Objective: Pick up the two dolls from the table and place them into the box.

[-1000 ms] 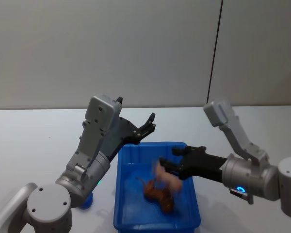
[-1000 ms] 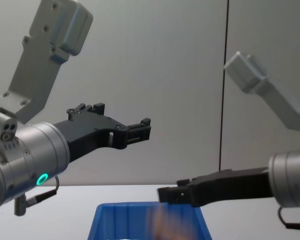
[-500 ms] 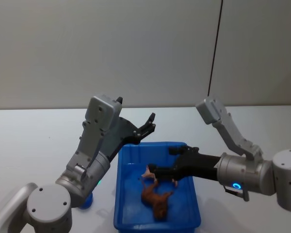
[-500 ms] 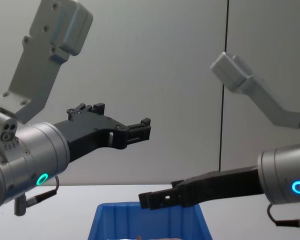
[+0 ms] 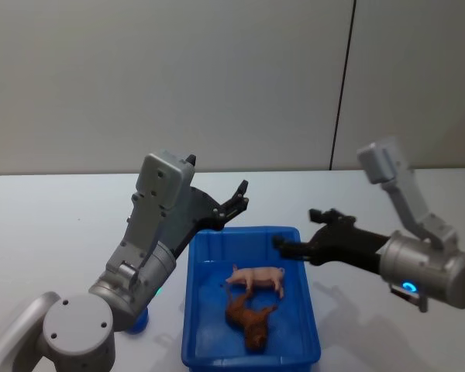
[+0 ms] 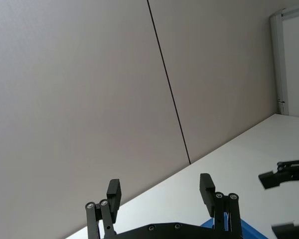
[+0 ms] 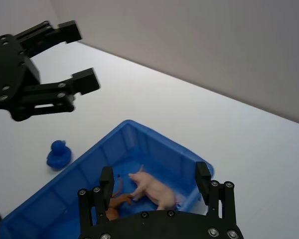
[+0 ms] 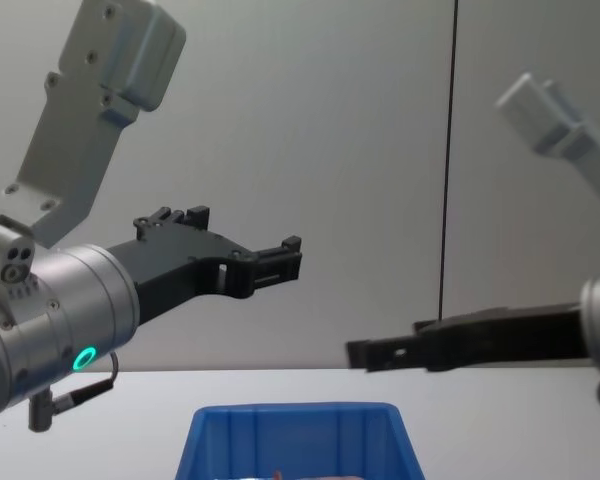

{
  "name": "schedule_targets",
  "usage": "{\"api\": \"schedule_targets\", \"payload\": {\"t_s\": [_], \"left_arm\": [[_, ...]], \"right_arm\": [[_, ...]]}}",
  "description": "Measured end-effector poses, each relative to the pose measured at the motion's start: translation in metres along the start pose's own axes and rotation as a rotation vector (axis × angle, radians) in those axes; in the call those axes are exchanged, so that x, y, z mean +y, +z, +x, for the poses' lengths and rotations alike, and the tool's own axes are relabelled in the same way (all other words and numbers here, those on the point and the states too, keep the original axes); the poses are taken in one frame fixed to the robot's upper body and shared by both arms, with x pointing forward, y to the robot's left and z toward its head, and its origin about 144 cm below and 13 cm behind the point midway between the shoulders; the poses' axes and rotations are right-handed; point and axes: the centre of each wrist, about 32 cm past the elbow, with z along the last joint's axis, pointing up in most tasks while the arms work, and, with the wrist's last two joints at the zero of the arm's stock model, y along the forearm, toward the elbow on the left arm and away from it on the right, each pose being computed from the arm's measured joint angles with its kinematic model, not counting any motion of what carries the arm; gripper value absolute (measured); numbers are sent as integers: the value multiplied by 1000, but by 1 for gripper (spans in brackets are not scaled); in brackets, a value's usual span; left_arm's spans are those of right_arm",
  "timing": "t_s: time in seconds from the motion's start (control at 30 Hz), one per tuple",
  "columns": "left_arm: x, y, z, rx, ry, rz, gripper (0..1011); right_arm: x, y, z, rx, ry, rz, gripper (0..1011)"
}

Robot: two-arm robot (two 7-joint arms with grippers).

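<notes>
The two dolls, the pink doll [image 5: 257, 277] and the brown doll [image 5: 249, 324], lay inside the box [image 5: 192, 310], on its floor and clear of the table [image 5: 62, 201].

The right gripper [image 5: 294, 229] was spread wide and carried nothing. It was held above the box's far right corner, at about rim level or a little over. From that claw both dolls lay downward, toward the robot and to its left. In the right wrist view the pink doll sat framed between the two open fingers, well below them.

The pink doll was the nearer of the pair. It lay on its side, with its long axis running across the box from left to right. The brown doll lay just beyond it toward the robot, with its long axis running roughly lengthwise down the box. The two were just beside one another, but contact could not be confirmed.

The left gripper [image 5: 239, 198] was also open and empty. It was raised above the box's far left corner — higher than the right one and farther from the dolls.

Judgement: placement appeared complete. The coming move turned on clearance only — a retreat up and to the right would keep the right claw clear of the rim and the dolls.
</notes>
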Motion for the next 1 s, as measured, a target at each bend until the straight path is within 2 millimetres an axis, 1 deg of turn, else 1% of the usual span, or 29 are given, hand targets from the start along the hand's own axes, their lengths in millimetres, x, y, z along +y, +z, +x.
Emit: {"api": "schedule_targets", "payload": {"t_s": [0.2,0.53,0.73,0.83,0.93,0.97,1.0], "left_arm": [[0,0,1,0,-4,2,1000],[8,2,12,34,-26,60,1000],[23,4,22,72,-25,136,1000],[29,4,24,82,-20,162,1000],[40,5,29,105,-5,213,1000],[40,5,29,105,-5,213,1000],[44,5,30,116,2,233,1000]], "right_arm": [[-15,-3,6,11,-84,37,1001],[-39,-10,14,32,-220,92,1001],[-57,-15,21,51,-326,133,1001],[-62,-16,23,57,-359,146,1001],[-70,-19,26,66,-409,165,1001],[-71,-19,26,68,-422,171,1001],[-75,-20,28,72,-445,179,1001]]}}
